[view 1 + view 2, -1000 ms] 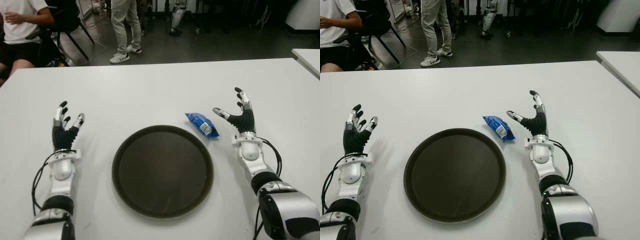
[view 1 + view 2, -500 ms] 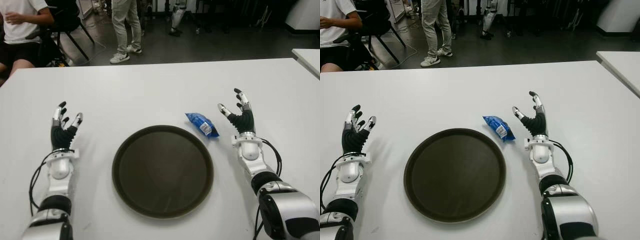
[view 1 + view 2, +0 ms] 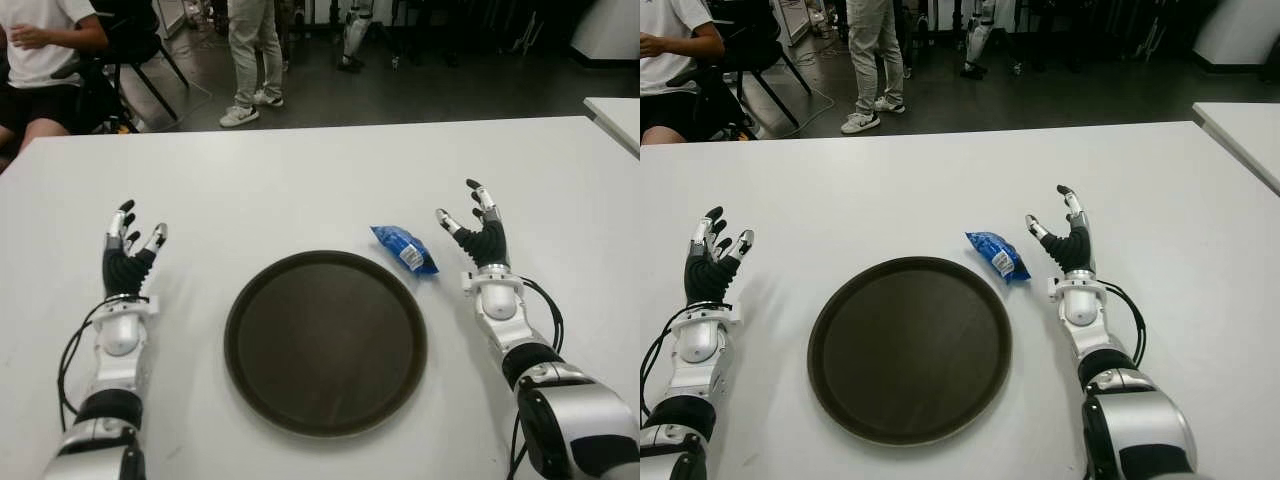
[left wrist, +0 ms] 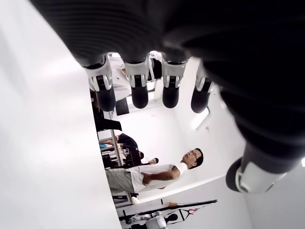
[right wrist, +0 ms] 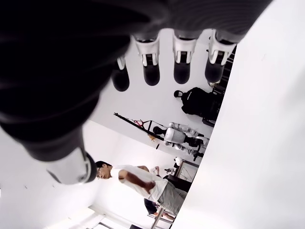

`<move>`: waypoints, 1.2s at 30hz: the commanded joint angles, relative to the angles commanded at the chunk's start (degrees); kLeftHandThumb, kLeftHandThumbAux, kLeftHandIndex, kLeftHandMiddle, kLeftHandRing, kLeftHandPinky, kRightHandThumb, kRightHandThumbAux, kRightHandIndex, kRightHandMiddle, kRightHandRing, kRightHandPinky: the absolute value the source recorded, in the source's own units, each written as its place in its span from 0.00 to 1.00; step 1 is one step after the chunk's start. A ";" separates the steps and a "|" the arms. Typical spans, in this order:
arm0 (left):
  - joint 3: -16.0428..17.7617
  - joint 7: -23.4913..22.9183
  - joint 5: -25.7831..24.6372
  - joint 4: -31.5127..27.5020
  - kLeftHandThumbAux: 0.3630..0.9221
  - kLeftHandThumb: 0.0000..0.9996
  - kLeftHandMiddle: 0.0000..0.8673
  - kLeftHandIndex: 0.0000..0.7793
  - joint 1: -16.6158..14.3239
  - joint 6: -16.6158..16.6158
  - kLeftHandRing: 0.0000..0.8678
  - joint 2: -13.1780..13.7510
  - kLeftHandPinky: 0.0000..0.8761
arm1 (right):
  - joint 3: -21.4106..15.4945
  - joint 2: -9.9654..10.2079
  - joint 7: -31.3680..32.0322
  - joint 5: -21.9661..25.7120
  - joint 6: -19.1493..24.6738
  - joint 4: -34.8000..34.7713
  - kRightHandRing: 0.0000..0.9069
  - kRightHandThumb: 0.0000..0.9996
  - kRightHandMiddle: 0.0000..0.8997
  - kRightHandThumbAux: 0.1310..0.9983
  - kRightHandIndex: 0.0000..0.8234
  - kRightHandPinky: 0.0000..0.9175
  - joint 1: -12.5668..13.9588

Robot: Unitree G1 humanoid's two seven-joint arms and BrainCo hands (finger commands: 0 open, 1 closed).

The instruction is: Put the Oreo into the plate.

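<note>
Reaching comes first: right hand [image 3: 478,228] shows at 3 o'clock of the blue Oreo pack [image 3: 404,248], fingers spread, holding nothing. Pack lies on the white table [image 3: 300,190] just off the dark plate [image 3: 325,340] rim at 1 o'clock. Best to close across its short sides. Left hand [image 3: 127,255] open, empty, at plate's 9 o'clock.

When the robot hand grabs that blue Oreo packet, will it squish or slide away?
The Oreo packet looks like a thin, crinkly wrapper, so it would probably crumple a little. It looks small and light, lying flat on the smooth white table, so a nudge may slide it. The open right robot hand is beside it.
</note>
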 joint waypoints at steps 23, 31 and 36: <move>0.41 0.44 -0.54 -2.21 0.45 0.24 0.04 0.03 0.46 2.28 0.00 -0.71 0.00 | 0.65 -0.34 0.01 -0.69 -0.66 -0.37 0.00 0.25 0.00 0.64 0.00 0.04 0.24; 0.40 0.97 -0.49 -2.11 0.44 0.25 0.05 0.04 0.44 2.53 0.00 -0.73 0.00 | 0.90 -0.47 -0.04 -0.84 -0.36 -0.27 0.00 0.24 0.00 0.63 0.00 0.04 0.17; 0.41 1.03 -0.55 -2.11 0.43 0.25 0.04 0.04 0.45 2.60 0.00 -0.75 0.00 | 0.94 -0.49 0.04 -0.71 -0.25 -0.22 0.00 0.25 0.00 0.63 0.00 0.04 0.14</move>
